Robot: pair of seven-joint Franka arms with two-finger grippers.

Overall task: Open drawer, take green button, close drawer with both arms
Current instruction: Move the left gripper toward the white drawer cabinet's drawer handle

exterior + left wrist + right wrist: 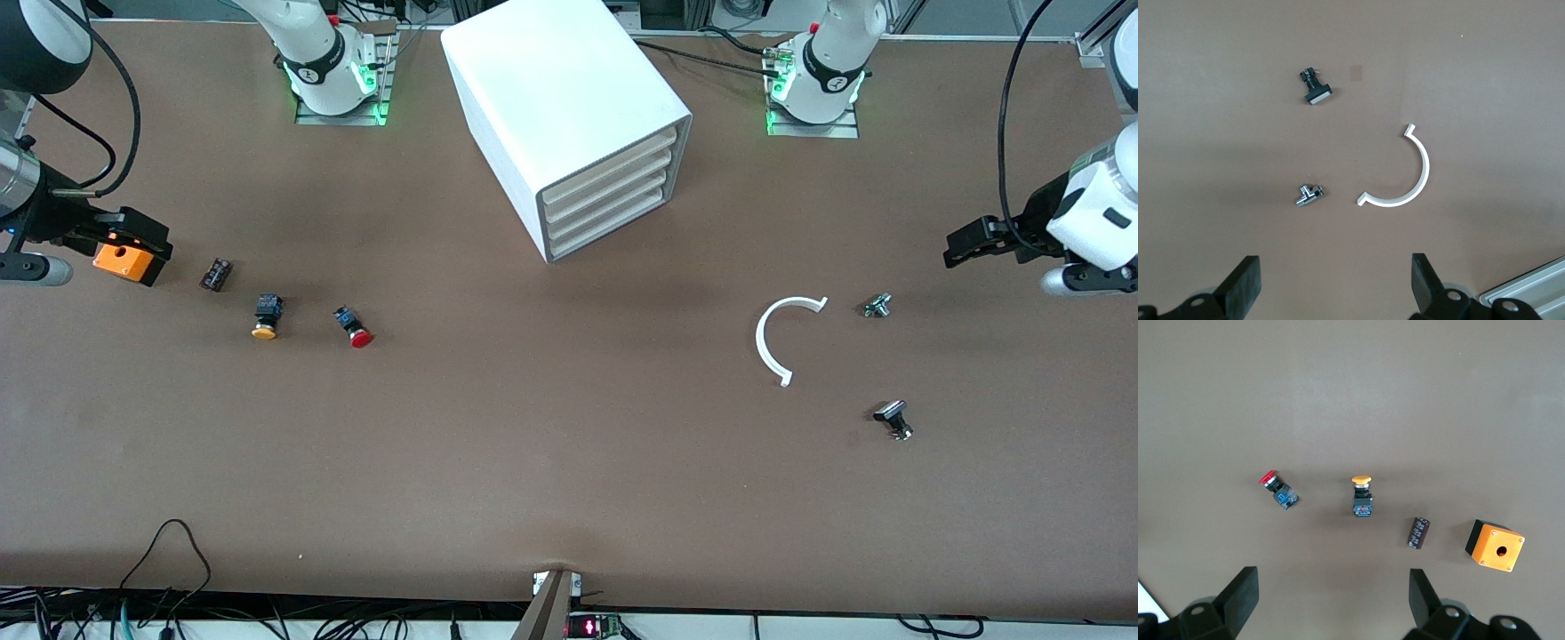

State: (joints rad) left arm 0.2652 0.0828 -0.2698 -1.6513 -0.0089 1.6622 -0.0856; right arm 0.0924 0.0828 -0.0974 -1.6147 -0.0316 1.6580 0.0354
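Front view, table stock at task start: white cabinet [569,116] standing between the two arm bases, four cream fronts all flush; the drawer [609,234], lowest of the stack, is fully closed. The button, green-capped, shows in no view; judged to lie inside the closed drawer.

Right arm's end of table: orange box [123,260], dark cylinder [216,274], yellow-orange-capped button [266,317], red-capped button [353,327]; neither button is the one wanted.

Left arm's end: white curved piece [812,304], small silver part [877,306], black flat-headed part [893,419].

Right gripper [1331,600]: fingers spread wide, empty, hanging over bare table next to the orange box.

Left gripper [1335,283]: fingers likewise spread, empty, over bare table near the silver part, well apart from the cabinet.

Step in hand, judged: opening the drawer, not yet begun. Handling advice: the fronts show no clear handle, so catch the lip of the bottom front only, keeping off the drawer above. Pull straight along the cabinet's own angled axis, since it sits skewed on the table. The second arm may need to steady the cabinet body against sliding. Draw far enough to expose the tray floor for a top-down pinch
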